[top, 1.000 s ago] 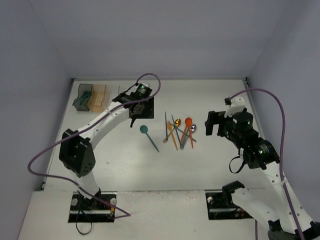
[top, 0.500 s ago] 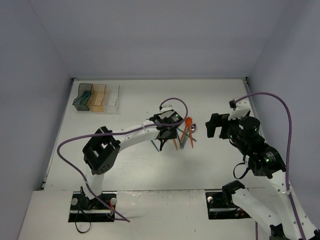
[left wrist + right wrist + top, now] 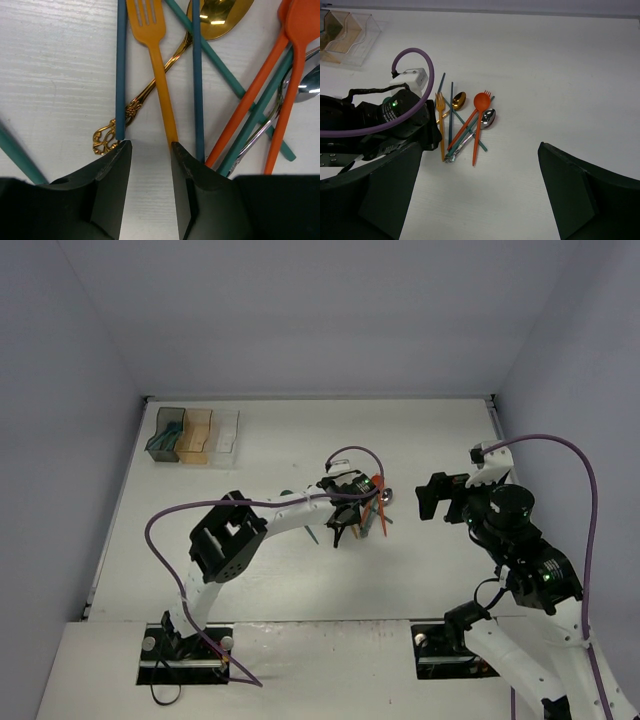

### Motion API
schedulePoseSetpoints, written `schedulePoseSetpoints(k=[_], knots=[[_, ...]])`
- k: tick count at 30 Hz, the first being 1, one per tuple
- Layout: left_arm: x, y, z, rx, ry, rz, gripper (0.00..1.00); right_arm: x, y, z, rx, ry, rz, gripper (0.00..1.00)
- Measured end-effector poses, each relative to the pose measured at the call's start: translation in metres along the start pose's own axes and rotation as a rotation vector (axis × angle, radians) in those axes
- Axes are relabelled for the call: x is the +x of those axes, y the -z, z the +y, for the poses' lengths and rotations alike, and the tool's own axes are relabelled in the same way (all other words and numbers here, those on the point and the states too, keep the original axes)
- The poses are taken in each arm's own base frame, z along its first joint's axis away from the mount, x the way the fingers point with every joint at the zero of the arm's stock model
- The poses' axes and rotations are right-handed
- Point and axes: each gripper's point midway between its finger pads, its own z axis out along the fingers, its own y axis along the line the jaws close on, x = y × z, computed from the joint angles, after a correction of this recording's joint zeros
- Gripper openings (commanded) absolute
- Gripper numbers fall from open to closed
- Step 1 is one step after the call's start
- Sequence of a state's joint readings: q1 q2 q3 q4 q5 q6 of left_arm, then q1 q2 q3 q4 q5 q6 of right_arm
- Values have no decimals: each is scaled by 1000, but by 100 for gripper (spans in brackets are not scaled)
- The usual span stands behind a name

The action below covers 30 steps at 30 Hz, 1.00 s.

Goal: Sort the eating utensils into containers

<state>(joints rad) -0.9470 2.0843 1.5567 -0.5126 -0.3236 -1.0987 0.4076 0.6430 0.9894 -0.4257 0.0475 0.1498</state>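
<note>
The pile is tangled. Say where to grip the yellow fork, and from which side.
Grip the yellow fork by its lower handle, from above, fingers across its width. There it lies flat between two blue sticks; higher up the gold spoon crosses it.

We see an amber fork (image 3: 159, 85), two dark blue sticks (image 3: 120, 70), an orange spoon (image 3: 302, 20), a teal stick (image 3: 221, 65), a silver spoon (image 3: 311, 85) and a gold spoon (image 3: 220, 15) with a scrollwork-patterned handle.

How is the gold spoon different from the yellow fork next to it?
The gold spoon is shiny with a round bowl; the yellow fork is dull with tines. The spoon's handle ends in a curly pattern; the fork's is plain. Both lie flat on the white table and cross, with the fork on top.
</note>
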Motion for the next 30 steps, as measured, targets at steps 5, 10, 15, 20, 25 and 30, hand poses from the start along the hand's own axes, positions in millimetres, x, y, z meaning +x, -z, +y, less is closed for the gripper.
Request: schedulePoseSetpoints(k=[5,10,15,20,25,30], knots=[[-4,-5,-9,12,24,-16,33,0,2,0,-1,-1,-4,100],[-6,-6,-12,17,49,-23,34,0,3,0,-1,-4,-5,100],[-7,-7,-13,16,59,-32,34,0,3,0,-1,-4,-5,100],[-7,-9,-6,11,85,-45,34,0,3,0,-1,-4,-5,100],[-12,0,4,2,103,-73,34,0,3,0,-1,-4,-6,100],[-24,6,-8,46,144,-107,35,0,3,0,-1,-4,-6,100]])
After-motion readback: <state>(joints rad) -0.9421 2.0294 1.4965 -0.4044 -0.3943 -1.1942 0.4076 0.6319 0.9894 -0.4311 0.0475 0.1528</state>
